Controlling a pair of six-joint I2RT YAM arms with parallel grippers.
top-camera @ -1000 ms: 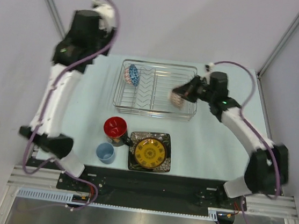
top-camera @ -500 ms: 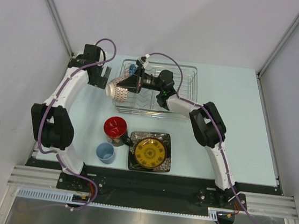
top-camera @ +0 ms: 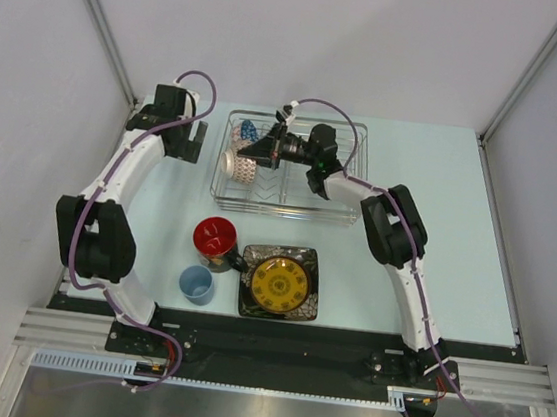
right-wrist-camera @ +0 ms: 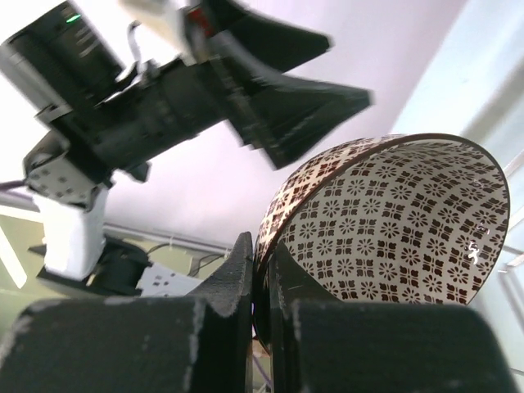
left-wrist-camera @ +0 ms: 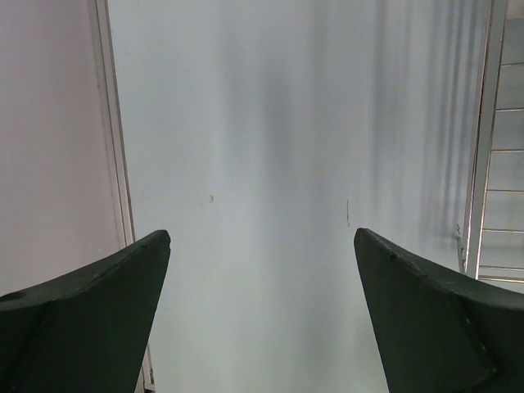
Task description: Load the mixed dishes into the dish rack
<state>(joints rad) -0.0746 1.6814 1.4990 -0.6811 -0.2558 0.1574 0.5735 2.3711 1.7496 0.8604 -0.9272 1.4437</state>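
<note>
You had the right gripper reached across the dish rack, its jaws pressed together on the rim of the pinkish patterned bowl, one finger inside the bowl and one outside. The bowl was tipped on its side over the left end of the rack. From the top view you could not tell whether it touched the wires. The right wrist view showed its inside covered in a dark floral print.

Your left gripper hung just beside the rack's left side, above the bare pale table. Its jaws were spread wide with nothing between them, and the rack's wires showed at the right edge of its wrist view.

The blue patterned bowl stood on edge in the rack's far left corner, just beyond the held bowl.

The other dishes sat on the table on the near side of the rack. The black mug with the red inside was nearest the rack, and the small light-blue cup stood just beside it, closer to the arm bases. To their right, the yellow round patterned plate lay on top of the dark square plate.
</note>
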